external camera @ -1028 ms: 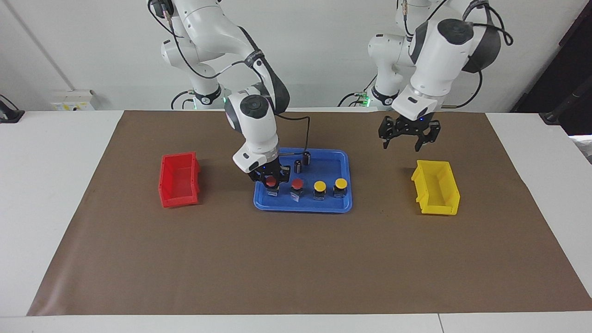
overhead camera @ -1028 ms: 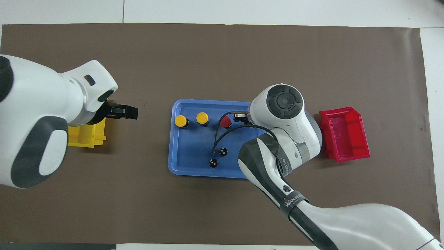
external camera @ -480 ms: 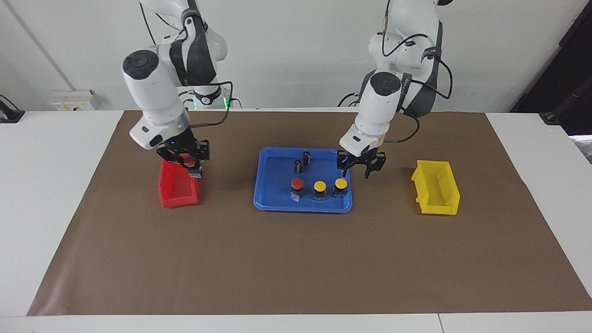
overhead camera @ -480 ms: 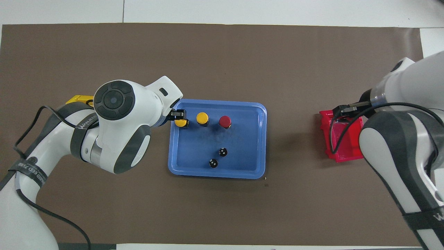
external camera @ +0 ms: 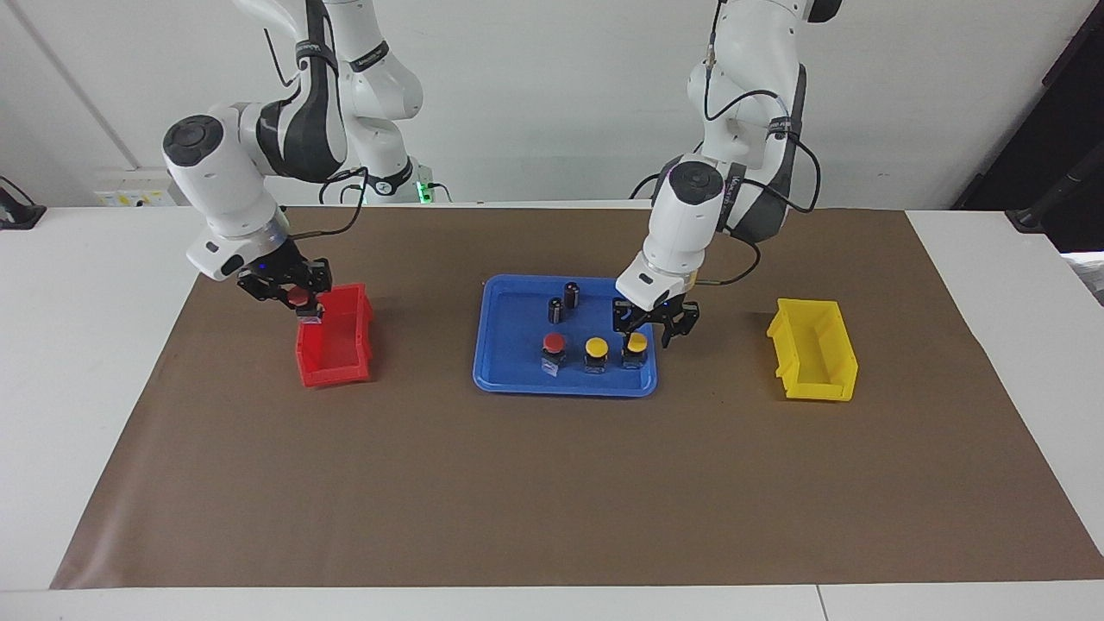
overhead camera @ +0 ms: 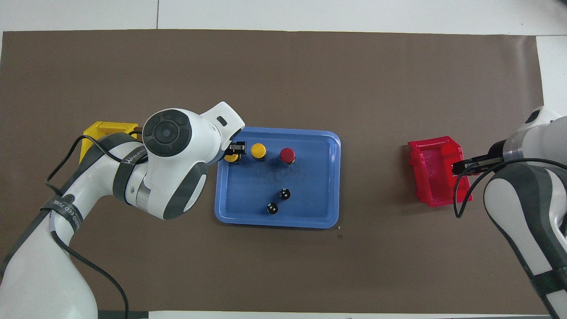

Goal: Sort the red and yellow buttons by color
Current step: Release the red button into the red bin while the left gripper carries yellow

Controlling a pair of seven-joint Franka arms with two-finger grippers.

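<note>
A blue tray [external camera: 517, 366] holds a red button [external camera: 553, 345] and two yellow buttons [external camera: 596, 348] [external camera: 636, 344] in a row. My left gripper [external camera: 644, 329] is open, low over the yellow button nearest the yellow bin, a finger on each side. In the overhead view that button [overhead camera: 228, 157] is mostly hidden under the left gripper [overhead camera: 234, 151]; the other yellow button [overhead camera: 258, 151] and the red button [overhead camera: 287, 155] show fully. My right gripper [external camera: 297, 299] is shut on a second red button [external camera: 299, 297] over the red bin's [external camera: 335, 345] rim.
Two dark capless cylinders [external camera: 555, 310] [external camera: 572, 294] stand in the tray nearer the robots. The yellow bin [external camera: 813, 362] sits at the left arm's end of the brown mat, the red bin [overhead camera: 436, 173] at the right arm's end.
My right gripper lifted a red button from the tray and carried it to the red bin. My left gripper came from above the yellow bin down to the outer yellow button.
</note>
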